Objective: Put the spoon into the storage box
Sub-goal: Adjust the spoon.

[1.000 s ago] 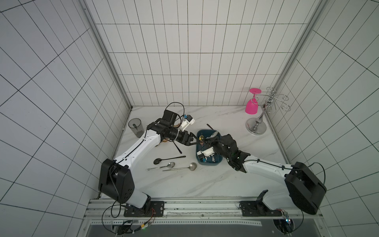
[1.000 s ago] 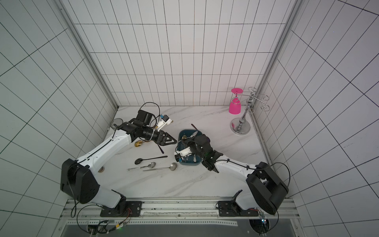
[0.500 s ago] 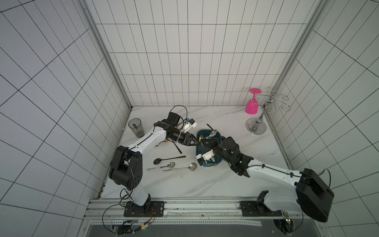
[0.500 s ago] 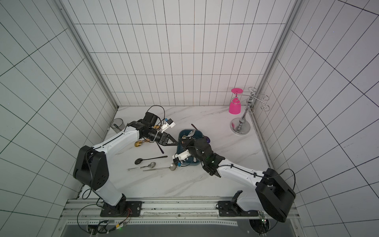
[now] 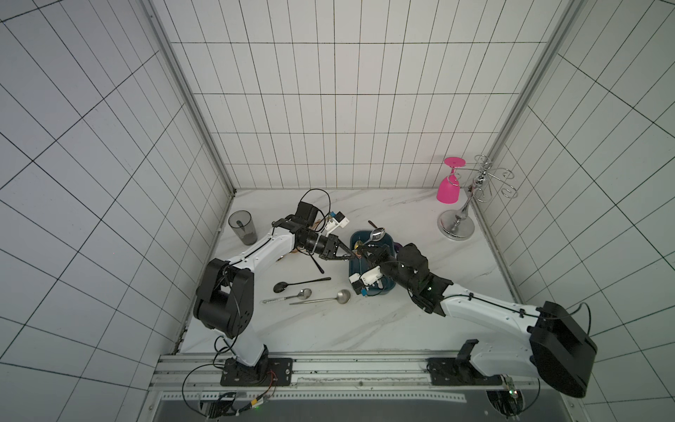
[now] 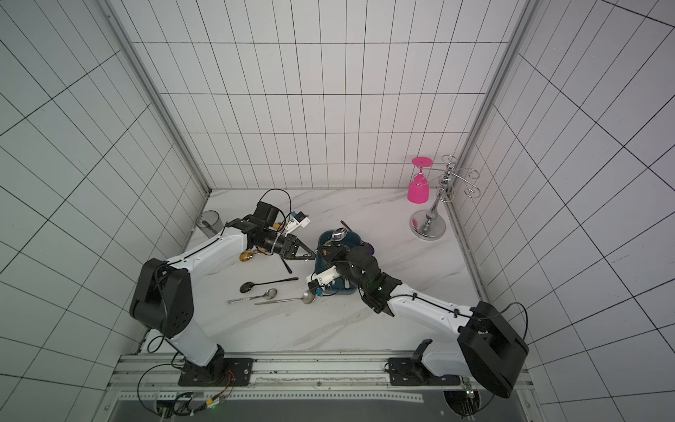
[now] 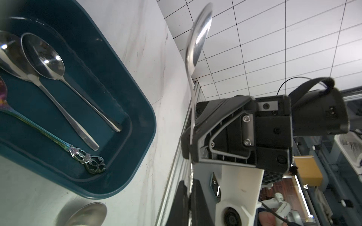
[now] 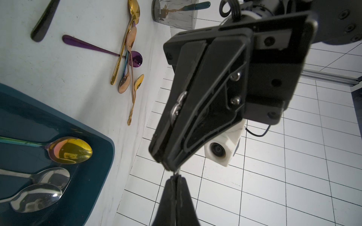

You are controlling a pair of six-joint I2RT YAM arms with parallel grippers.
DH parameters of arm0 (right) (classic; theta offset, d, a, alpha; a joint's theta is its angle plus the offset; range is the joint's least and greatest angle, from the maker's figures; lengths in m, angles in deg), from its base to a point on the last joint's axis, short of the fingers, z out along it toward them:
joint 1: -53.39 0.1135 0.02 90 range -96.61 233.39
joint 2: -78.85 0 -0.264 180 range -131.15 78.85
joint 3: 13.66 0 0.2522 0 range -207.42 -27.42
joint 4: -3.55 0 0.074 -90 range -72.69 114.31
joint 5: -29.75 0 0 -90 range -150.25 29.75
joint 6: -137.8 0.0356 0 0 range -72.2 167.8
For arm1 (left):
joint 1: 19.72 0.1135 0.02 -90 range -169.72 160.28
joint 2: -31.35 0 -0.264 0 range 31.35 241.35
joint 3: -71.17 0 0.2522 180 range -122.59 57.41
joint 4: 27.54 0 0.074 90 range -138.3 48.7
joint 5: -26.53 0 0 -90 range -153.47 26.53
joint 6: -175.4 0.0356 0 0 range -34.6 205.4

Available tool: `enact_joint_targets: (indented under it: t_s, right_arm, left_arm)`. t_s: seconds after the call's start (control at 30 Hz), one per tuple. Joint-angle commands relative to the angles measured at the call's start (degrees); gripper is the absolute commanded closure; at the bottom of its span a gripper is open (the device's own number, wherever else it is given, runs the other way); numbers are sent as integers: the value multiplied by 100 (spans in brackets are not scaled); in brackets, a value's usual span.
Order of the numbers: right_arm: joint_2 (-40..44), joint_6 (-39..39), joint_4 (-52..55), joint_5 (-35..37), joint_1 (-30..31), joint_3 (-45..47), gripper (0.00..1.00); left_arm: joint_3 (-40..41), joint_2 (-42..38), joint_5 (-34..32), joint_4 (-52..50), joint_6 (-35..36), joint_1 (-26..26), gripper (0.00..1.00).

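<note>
Silver spoon (image 7: pixel 198 37) clamped by both: left gripper (image 8: pixel 164 158) pinching handle end, right gripper (image 7: pixel 190 146) mid-handle; handle mostly hidden, bowl toward 1 o'clock over storage box (image 7: pixel 141 109).

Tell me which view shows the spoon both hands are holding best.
Left wrist: the spoon shows bowl to handle, pinched by the right hand. Right wrist shows only a handle sliver in the left hand. In both top views it is tiny.
</note>
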Motion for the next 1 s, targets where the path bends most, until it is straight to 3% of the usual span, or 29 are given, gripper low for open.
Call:
enact_joint_targets:
  t_s: [0.0,0.1,0.17,0.3,0.47,0.57,0.73,0.97]
  right_arm:
    - [44,-10,175,87,58,140,97]
    - [125,59,277,126,56,163,81]
    - [267,281,429,154,63,202,69]
    - [1003,1122,899,304,144,467,53]
    - [2476,2921,2503,551,144,383,50]
    - [2990,4185,3172,1215,90,118,43]
    - [3128,6297,4189,1845,-318,-514,31]
    - [2611,8726,5037,1840,-1172,-1237,14]
  left_arm:
    - [130,-188,248,533,-386,-23,100]
    - [409,-248,254,1232,-1081,-23,100]
    - [722,-339,170,2089,-1910,-23,100]
    - [1245,-654,-550,3118,-3021,-65,100]
    - [1440,-939,-1829,2995,-3234,-166,100]
    - [1223,-818,-2606,2439,-3295,-337,100]
    - [946,-749,-3384,1790,-3392,-860,100]
    - [1130,-438,-3891,2080,-4483,-1140,100]
